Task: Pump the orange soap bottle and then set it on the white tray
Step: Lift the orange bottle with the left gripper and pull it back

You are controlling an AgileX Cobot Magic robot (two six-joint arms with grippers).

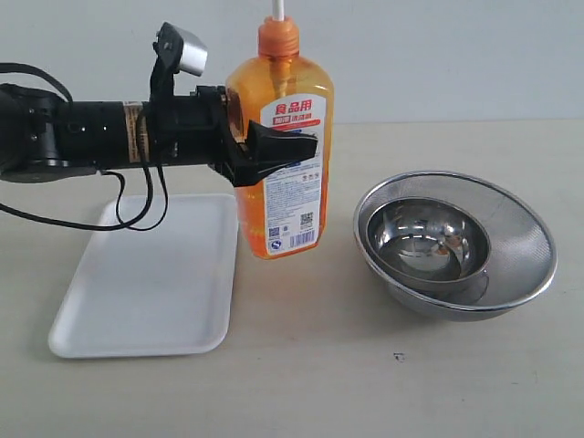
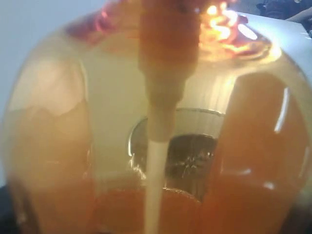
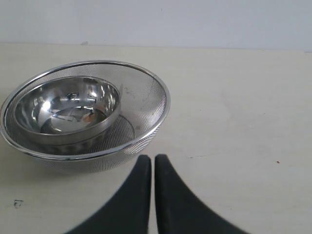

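Observation:
The orange soap bottle [image 1: 278, 173] stands upright in the exterior view, label facing the camera, its white stem [image 1: 279, 7] running out of the top of the picture. My left gripper [image 1: 292, 146] reaches in from the left and is shut on the bottle's middle, one black finger across the label. The bottle's base is at the right edge of the white tray [image 1: 146, 283]; I cannot tell whether it touches. In the left wrist view the bottle [image 2: 243, 146] fills the picture, blurred. My right gripper [image 3: 153, 158] is shut on nothing, low over the table beside the bowls.
A steel bowl [image 1: 429, 239] sits inside a wider mesh steel bowl [image 1: 520, 246] on the table to the right of the bottle; both show in the right wrist view, with the mesh bowl's rim [image 3: 161, 97] close to my right fingertips.

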